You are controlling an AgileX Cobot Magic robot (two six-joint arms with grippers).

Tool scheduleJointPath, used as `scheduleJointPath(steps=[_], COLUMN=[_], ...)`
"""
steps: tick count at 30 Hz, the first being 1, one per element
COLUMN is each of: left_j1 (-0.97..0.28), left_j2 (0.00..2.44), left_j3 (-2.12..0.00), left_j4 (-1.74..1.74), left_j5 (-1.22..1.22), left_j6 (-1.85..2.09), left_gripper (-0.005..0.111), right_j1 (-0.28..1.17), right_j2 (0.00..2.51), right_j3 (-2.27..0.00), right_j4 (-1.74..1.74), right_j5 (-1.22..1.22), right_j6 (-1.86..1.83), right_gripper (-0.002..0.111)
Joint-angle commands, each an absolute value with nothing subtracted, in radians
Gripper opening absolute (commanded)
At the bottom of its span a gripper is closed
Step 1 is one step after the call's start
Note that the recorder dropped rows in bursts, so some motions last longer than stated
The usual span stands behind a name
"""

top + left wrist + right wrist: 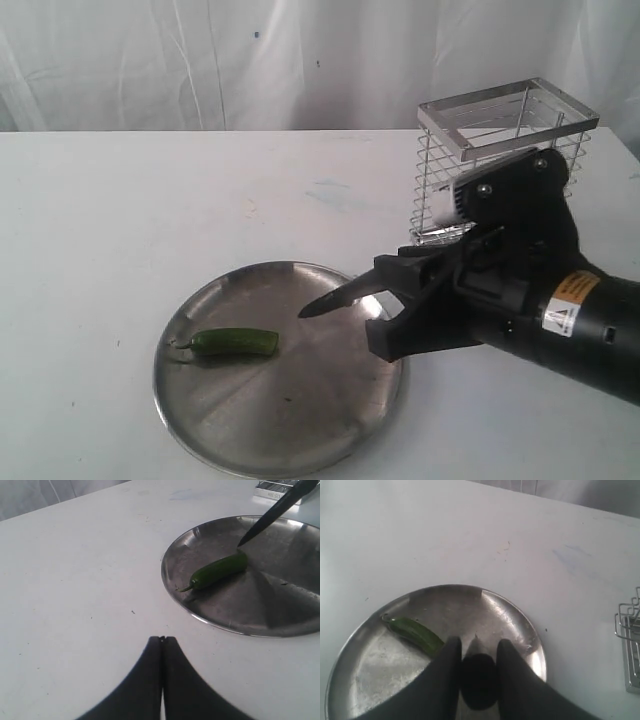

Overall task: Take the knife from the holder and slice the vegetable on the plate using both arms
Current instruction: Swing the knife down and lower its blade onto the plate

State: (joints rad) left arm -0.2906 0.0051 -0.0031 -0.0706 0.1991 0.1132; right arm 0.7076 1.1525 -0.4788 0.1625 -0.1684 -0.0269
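My right gripper (385, 305) is shut on the black handle of the knife (345, 295), seen end-on between its fingers in the right wrist view as the knife (479, 677). The dark blade slopes down over the steel plate (300, 410), its tip just short of the green vegetable (235, 343), which lies on the plate's left side. In the left wrist view my left gripper (162, 639) is shut on nothing above bare table, short of the plate (280, 600), with the vegetable (220, 570) and the knife tip (272, 515) beyond it. The left arm is outside the exterior view.
The wire holder (500, 150) stands empty behind my right arm at the back right of the white table; its corner shows as the holder (630, 650) in the right wrist view. A white curtain hangs behind the table.
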Motion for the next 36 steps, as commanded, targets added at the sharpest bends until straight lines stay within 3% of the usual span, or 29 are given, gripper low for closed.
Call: scheduleJointPath(steps=[1,18,36], left_j1=[-0.292,-0.292,-0.292], left_j2=[0.000,0.000,0.000], left_j3=[0.000,0.000,0.000], left_j4=[-0.073,-0.073,-0.073], left_j5=[0.203,0.203,0.203], left_j6=[0.112,0.112,0.112], left_gripper=[0.000,0.000,0.000], right_j1=[0.709,0.709,0.709], right_j2=[1.229,1.315,1.458], right_j3=[-0.475,-0.477,-0.527], right_j4=[0.162,0.158,0.135], right_j5=[-0.191,0.198,0.286], right_j6=[-0.023,-0.047,-0.094], right_gripper=[0.000,0.000,0.000])
